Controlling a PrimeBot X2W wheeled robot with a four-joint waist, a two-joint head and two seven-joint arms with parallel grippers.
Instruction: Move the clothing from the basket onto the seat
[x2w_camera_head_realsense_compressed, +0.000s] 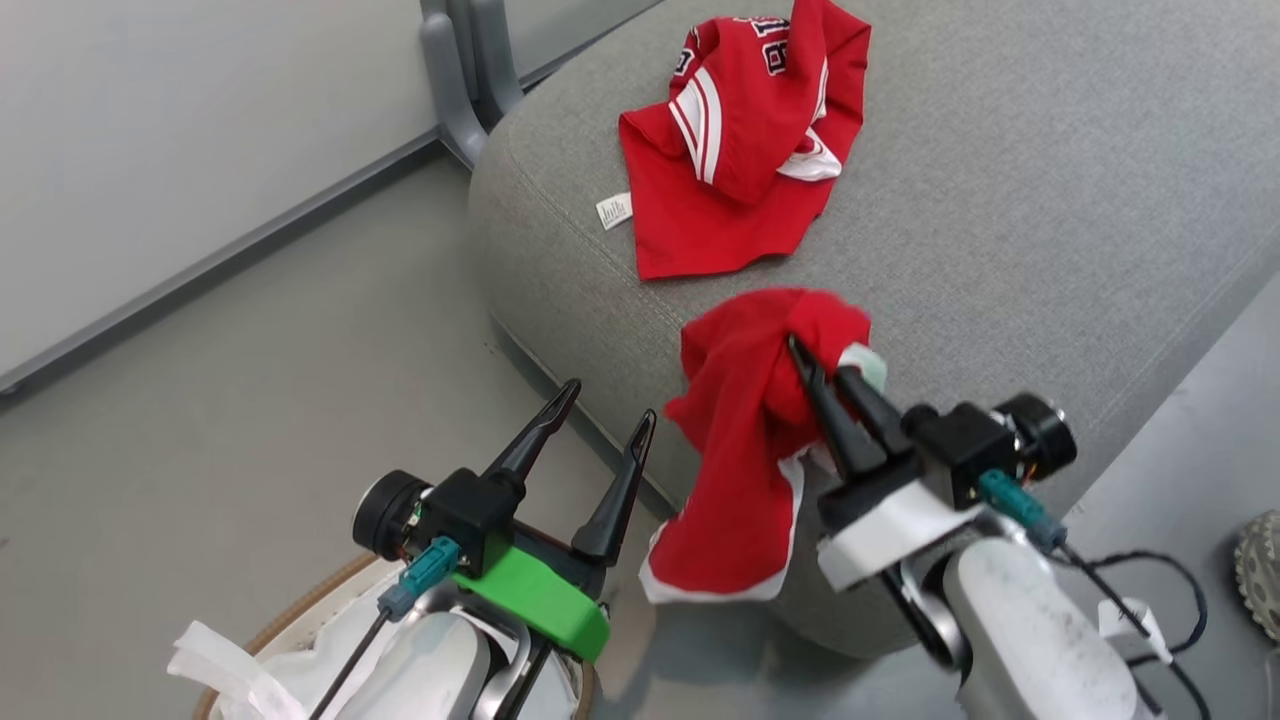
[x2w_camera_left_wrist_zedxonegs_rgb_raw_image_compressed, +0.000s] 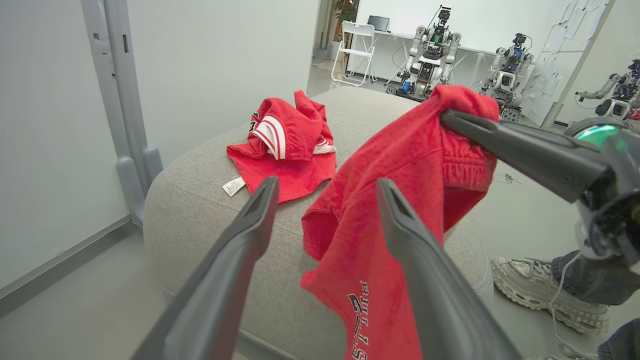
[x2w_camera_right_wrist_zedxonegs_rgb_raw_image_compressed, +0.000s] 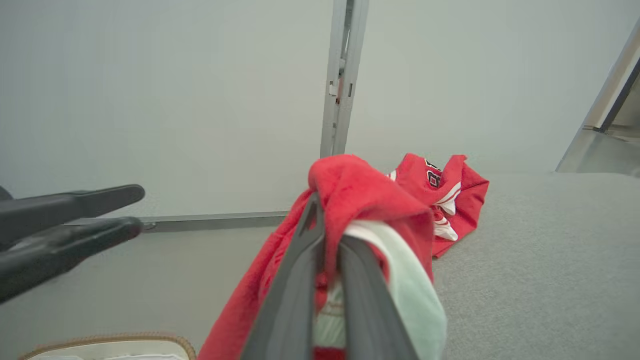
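Right claw (x2w_camera_head_realsense_compressed: 818, 362), raised on its angled forearm, is clamped on a red garment (x2w_camera_head_realsense_compressed: 740, 450) hanging at the seat (x2w_camera_head_realsense_compressed: 1000, 200) edge. Left claw (x2w_camera_head_realsense_compressed: 610, 402) stands apart, empty, with the basket (x2w_camera_head_realsense_compressed: 308, 600) beneath its wrist; a jersey (x2w_camera_head_realsense_compressed: 740, 150) lies beyond.

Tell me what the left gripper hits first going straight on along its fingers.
Most likely the red garment hanging from the right gripper, close ahead of the left gripper; missing that, the front edge of the seat. Depth is unclear.
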